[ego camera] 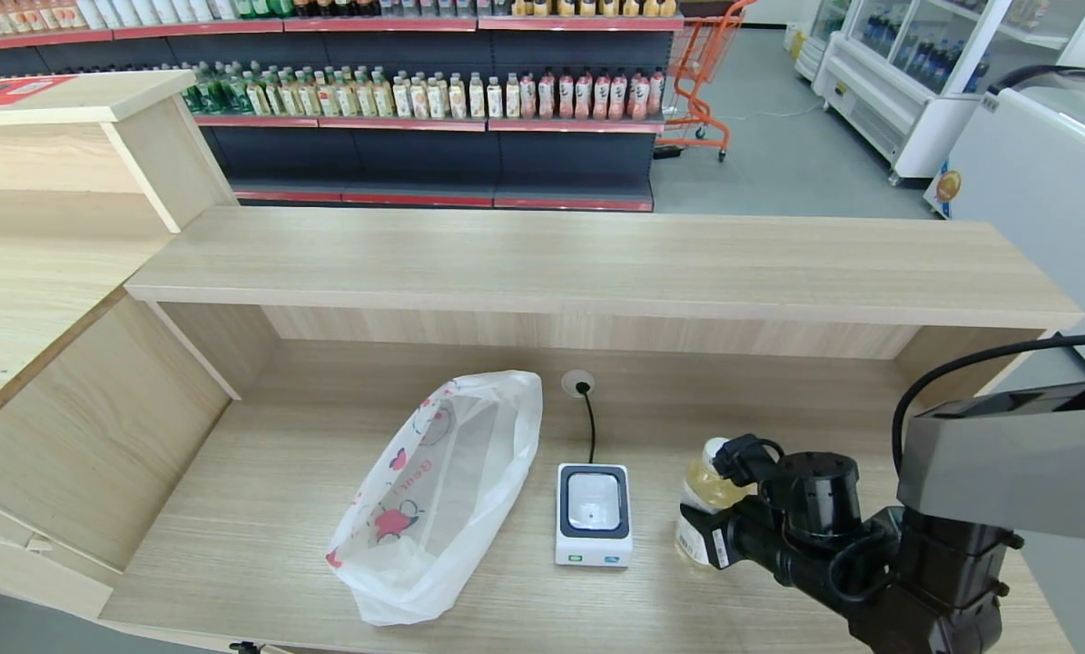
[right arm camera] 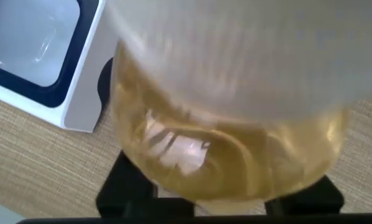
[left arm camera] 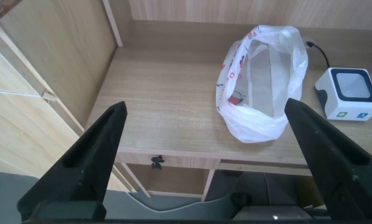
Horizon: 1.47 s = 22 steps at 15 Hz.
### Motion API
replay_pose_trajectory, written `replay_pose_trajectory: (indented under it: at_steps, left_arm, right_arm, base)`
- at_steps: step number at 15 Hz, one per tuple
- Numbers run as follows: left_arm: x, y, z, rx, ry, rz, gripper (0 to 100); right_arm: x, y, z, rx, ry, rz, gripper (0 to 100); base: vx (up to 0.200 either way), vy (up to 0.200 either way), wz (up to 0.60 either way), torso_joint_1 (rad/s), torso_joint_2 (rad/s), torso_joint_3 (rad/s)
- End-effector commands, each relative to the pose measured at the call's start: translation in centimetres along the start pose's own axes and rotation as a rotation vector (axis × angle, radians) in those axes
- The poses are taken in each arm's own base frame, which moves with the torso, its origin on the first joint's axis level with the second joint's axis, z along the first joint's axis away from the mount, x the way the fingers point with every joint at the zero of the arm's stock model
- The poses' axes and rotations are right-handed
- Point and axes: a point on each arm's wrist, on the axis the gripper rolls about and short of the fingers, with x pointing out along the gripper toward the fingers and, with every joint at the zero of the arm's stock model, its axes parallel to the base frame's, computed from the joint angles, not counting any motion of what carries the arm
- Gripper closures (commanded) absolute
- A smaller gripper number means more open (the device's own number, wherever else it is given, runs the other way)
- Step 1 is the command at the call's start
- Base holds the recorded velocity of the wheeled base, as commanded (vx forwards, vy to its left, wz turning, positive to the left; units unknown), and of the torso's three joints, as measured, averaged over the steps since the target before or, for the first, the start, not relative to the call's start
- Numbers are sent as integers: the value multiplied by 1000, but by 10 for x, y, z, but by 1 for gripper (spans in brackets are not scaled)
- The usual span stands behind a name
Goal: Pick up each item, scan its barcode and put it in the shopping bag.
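Item: bottle [ego camera: 707, 477], yellow liquid, roughly upright, clamped in my right claw [ego camera: 722, 501]. Position: just right of the scanner [ego camera: 594, 513], so I judge the next move runs leftward over its window (bag [ego camera: 442, 490] lies beyond). Also: my left claw [left arm camera: 206, 106], fingers apart, holding nothing

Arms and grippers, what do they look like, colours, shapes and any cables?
The right arm has a boxy grey link, then black rounded joints down to a black right gripper. A black cable arcs over the grey link, another loops by the wrist. The left gripper has two matte black fingers, broad-based and tapering.
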Motion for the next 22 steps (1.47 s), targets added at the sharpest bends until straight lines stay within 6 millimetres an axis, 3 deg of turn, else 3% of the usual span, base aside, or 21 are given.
replay_pose_trajectory:
  at_steps: [1, 7, 11, 15, 16, 18, 20, 22]
  left_arm:
    - [0, 0, 0, 0, 1, 0, 0]
    - [0, 0, 0, 0, 1, 0, 0]
    - [0, 0, 0, 0, 1, 0, 0]
    - [0, 0, 0, 0, 1, 0, 0]
    - [0, 0, 0, 0, 1, 0, 0]
    - [0, 0, 0, 0, 1, 0, 0]
    - [0, 0, 0, 0, 1, 0, 0]
    - [0, 0, 0, 0, 1, 0, 0]
  right_arm:
    - [1, -1, 2, -7, -19, -3, 100]
    - [2, -3, -2, -42, -24, -14, 100]
    - [-8, -10, 15, -15, -77, -30, 100]
    - [-52, -37, 58, 132, -195, 141, 100]
    - [-79, -45, 76, 125, -228, 265, 100]
    - [-111, -54, 88, 99, -295, 427, 100]
    - [-143, -49, 89, 109, -295, 554, 100]
    - [-157, -45, 88, 96, -288, 716, 100]
  base:
    - [0, 0, 0, 0, 0, 0]
    - [0, 0, 0, 0, 0, 0]
    - [0, 0, 0, 0, 0, 0]
    - [0, 0, 0, 0, 0, 0]
    - [0, 0, 0, 0, 0, 0]
    - [0, 0, 0, 0, 0, 0]
    - [0, 0, 0, 0, 0, 0]
    - [0, 0, 0, 0, 0, 0]
